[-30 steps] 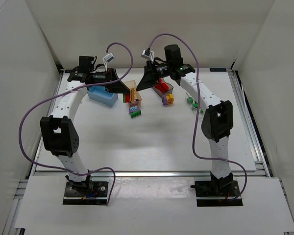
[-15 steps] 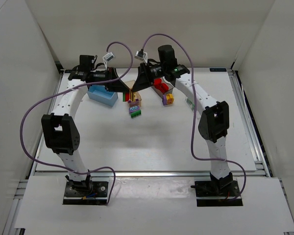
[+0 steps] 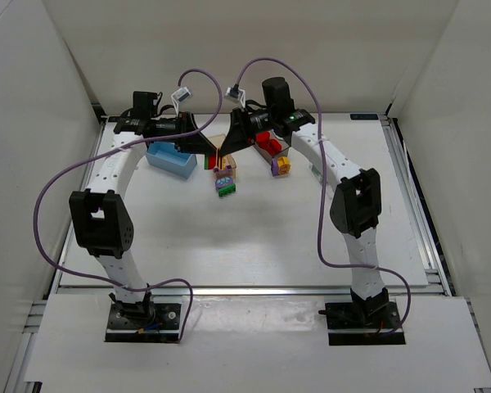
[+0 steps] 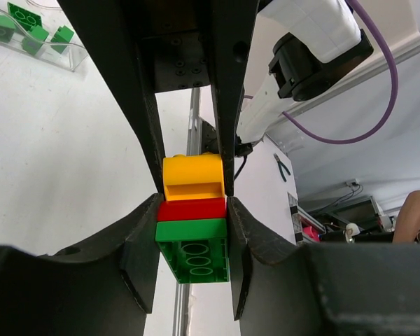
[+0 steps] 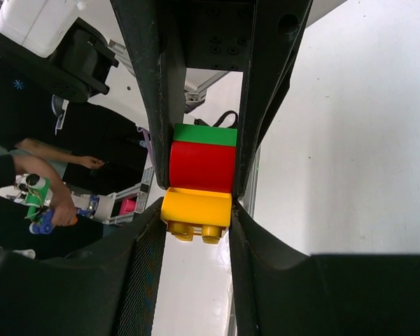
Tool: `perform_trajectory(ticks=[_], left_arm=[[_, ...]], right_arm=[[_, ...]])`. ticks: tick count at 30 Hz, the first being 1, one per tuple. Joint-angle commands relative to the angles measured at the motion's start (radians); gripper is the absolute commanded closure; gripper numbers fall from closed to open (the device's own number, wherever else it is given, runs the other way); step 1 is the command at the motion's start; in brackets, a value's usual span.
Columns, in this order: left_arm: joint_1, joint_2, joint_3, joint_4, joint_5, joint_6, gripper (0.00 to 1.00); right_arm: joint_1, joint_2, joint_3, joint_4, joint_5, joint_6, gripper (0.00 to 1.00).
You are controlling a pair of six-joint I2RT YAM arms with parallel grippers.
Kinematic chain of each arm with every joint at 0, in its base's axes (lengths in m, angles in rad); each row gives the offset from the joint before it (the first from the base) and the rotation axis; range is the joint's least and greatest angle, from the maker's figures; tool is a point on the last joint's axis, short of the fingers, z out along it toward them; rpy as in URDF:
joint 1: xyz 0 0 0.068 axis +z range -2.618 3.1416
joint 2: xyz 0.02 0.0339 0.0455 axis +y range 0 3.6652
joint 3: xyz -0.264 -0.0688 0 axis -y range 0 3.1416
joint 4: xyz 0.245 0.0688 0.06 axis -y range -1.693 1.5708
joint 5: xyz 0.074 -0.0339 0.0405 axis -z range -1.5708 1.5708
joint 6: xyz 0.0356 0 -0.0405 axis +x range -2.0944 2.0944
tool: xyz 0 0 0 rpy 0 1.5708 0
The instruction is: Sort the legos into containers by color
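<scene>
One three-brick stack (image 5: 201, 166) was held near the tabletop's (image 3: 254, 237) far edge — left gripper (image 4: 192, 213) clamped green-red, right gripper (image 5: 196, 210) yellow; pulling apart seemed next.

This was a robot lab. A flat white table (image 3: 254, 237) sat inside tall plain white walls (image 3: 33, 98), with shiny silver metal rails (image 3: 245, 289) along its edges. A white and black robot arm (image 3: 106, 196) was bolted at the near left. A second white and black robot arm (image 3: 352, 196) was bolted at the near right. Long purple cables (image 4: 395, 73) looped from them. Farther off, the left wrist camera saw small black pliers (image 4: 281, 166) lying flat and a dark computer screen (image 4: 350, 210). The right wrist camera saw a person in dark clothes (image 5: 28, 119) standing close by.
</scene>
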Motion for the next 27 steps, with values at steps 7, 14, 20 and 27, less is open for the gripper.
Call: perform_trajectory(ticks=[7, 14, 20, 27], left_arm=[[0.016, -0.076, -0.1, 0.036, 0.02, 0.041, 0.9], [0.054, -0.15, -0.233, 0.033, 0.017, 0.071, 0.9], [0.079, -0.202, -0.278, 0.034, 0.001, 0.072, 0.9], [0.129, -0.291, -0.315, 0.033, -0.056, 0.08, 0.9]], right_arm=[[-0.045, -0.05, 0.026, -0.14, -0.019, -0.14, 1.0], [-0.162, -0.097, 0.0, -0.213, -0.008, -0.21, 1.0], [-0.177, -0.05, 0.061, -0.25, 0.052, -0.265, 1.0], [-0.119, 0.097, 0.233, -0.269, 0.329, -0.35, 1.0]])
